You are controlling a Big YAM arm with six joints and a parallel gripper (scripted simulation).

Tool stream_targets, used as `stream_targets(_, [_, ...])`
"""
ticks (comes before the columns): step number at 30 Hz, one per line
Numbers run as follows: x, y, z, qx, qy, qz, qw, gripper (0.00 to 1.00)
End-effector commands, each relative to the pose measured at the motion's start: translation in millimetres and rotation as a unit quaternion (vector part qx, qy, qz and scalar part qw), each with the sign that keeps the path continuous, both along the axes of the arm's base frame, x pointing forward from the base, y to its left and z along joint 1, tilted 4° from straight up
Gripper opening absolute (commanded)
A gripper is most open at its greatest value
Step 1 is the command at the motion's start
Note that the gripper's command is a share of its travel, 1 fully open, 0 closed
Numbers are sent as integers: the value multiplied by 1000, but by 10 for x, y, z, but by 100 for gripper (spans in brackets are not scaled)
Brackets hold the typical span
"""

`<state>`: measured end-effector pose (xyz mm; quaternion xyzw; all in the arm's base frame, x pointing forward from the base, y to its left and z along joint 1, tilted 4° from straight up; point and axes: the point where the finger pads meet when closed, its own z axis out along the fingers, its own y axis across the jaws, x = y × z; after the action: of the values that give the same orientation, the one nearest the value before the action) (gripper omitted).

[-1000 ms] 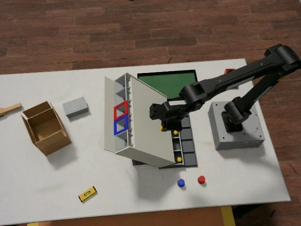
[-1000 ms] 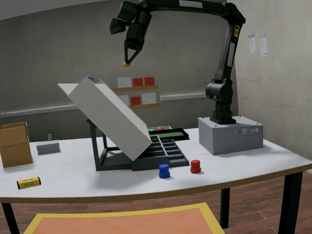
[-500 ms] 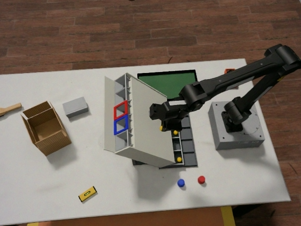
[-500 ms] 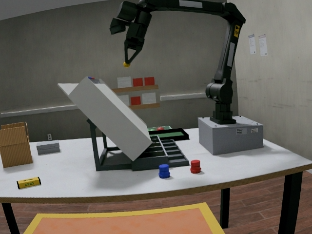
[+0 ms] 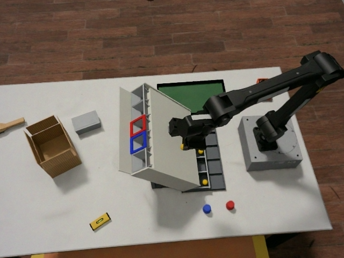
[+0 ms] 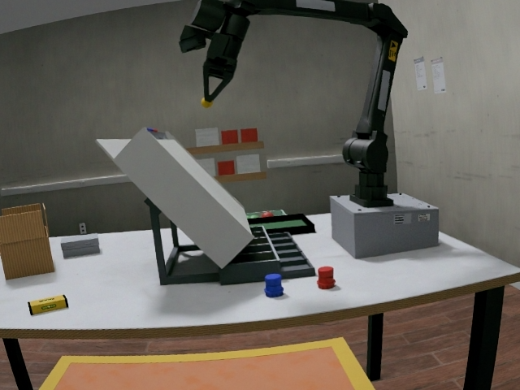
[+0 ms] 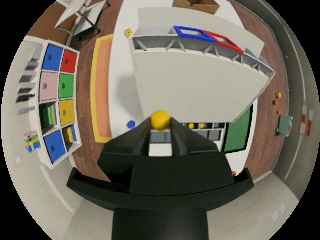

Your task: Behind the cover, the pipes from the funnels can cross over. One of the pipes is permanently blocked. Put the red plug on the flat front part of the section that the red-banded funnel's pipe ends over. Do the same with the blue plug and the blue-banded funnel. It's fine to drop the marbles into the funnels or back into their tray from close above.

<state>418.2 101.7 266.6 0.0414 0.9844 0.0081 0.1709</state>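
Note:
My gripper (image 5: 182, 146) (image 6: 206, 101) (image 7: 160, 121) is shut on a yellow marble (image 5: 181, 146) (image 6: 205, 102) (image 7: 160, 119) and holds it high above the sloping white cover (image 5: 169, 138) (image 6: 184, 192) (image 7: 194, 87). The red-banded funnel (image 5: 137, 125) (image 7: 223, 39) and the blue-banded funnel (image 5: 138, 144) (image 7: 190, 32) sit side by side in the funnel row at the cover's top. Three yellow marbles (image 5: 200, 151) (image 5: 205, 181) lie in sections of the dark tray (image 5: 215, 166) (image 6: 289, 256). The red plug (image 5: 230, 205) (image 6: 326, 277) and the blue plug (image 5: 206, 208) (image 6: 273, 284) stand on the table in front of the tray.
A green marble tray (image 5: 191, 93) (image 6: 285, 223) lies behind the cover. The arm's grey base (image 5: 269, 147) (image 6: 384, 224) stands at the right. A cardboard box (image 5: 51, 145) (image 6: 23, 241), a grey block (image 5: 86, 121) (image 6: 80, 245) and a yellow level (image 5: 100, 221) (image 6: 47, 304) are at the left.

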Motion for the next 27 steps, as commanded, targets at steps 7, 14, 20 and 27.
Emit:
stream_targets(7, [378, 97, 277, 5, -22, 1, 1000, 0])
stream_targets(14, [1004, 21, 173, 3, -13, 0, 1000, 0])
stream_targets(20, [1540, -45, 84, 2, -7, 0, 1000, 0])
stream_targets(27, [1617, -51, 86, 3, -13, 0, 1000, 0])
